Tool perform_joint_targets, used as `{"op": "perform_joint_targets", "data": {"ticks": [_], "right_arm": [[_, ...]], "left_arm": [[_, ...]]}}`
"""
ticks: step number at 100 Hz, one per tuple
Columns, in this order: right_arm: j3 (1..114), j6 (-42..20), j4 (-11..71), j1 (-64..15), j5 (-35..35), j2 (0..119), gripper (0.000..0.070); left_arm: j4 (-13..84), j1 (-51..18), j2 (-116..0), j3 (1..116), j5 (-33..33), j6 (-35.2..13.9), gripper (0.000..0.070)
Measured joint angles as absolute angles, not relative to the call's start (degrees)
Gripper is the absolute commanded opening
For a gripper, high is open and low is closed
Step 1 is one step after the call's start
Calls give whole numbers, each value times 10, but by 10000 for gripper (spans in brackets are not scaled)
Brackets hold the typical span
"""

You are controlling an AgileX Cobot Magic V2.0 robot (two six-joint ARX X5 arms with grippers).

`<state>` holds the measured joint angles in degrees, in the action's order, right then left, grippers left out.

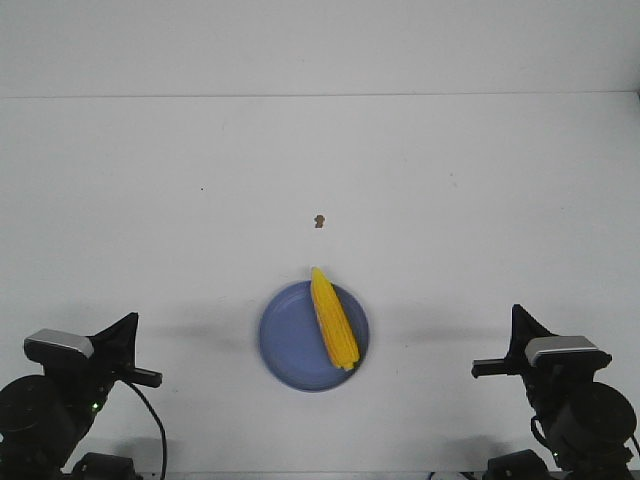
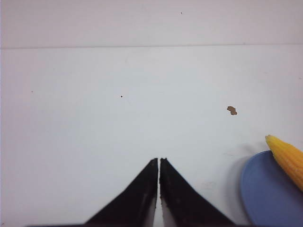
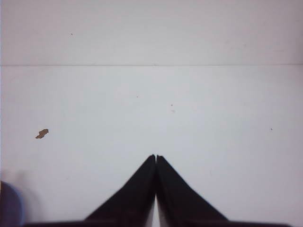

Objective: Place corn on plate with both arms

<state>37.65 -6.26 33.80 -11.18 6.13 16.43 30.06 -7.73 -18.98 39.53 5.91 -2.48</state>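
Two arms sit low at the table's near edge in the front view, the left gripper (image 1: 130, 325) and right gripper (image 1: 518, 320) well apart on either side of the plate (image 1: 285, 345), where the corn (image 1: 333, 318) lies across its right half, tip pointing away past the rim toward a small brown speck (image 1: 318, 220). The left wrist view shows the left fingers pressed nearly together on nothing, the plate and corn tip off to the side. The right wrist view shows the right fingers closed and empty, just a sliver of plate at the edge.
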Motion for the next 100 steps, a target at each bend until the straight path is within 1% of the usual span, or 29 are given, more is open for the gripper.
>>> {"op": "perform_joint_targets", "data": {"ticks": [46,63,70,100], "right_arm": [[376,-63,338,-112,61,164,0],[376,-63,338,-112,61,164,0],[376,-63,338,-112,61,164,0],[376,-63,338,-112,61,164,0]], "left_arm": [[295,-77,-189,395,59,-23,12],[250,-77,-181,394,59,-19,12],[216,-77,-171,382,59,-18,12],[88,-68,-98,263,59,-15,12]]}}
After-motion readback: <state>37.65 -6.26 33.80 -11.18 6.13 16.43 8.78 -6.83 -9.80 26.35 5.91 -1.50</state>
